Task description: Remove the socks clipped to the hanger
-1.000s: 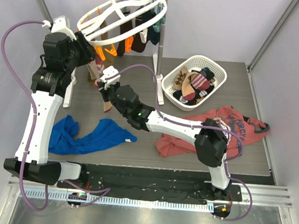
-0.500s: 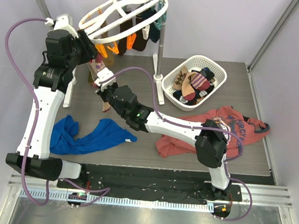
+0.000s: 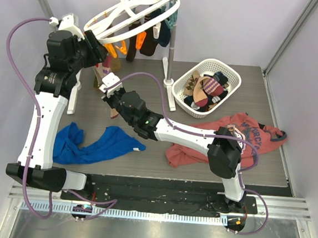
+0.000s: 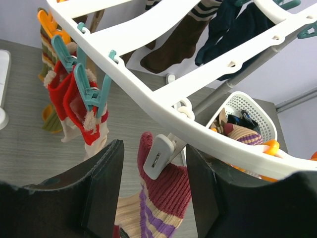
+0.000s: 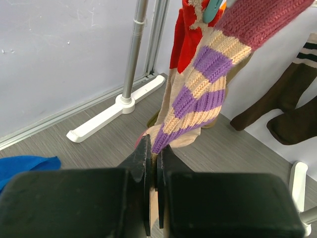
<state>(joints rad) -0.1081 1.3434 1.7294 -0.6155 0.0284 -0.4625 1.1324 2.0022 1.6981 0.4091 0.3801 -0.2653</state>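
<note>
Maroon striped sock (image 5: 198, 94), clamped in right gripper (image 5: 153, 163); left gripper (image 4: 153, 154), jaws apart around white clip (image 4: 157, 158) on hanger (image 4: 163, 94), seemingly untouched

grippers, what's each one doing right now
Left gripper: open, fingers either side of the white clip, holding nothing.
Right gripper: closed on the middle of the striped sock.
</note>
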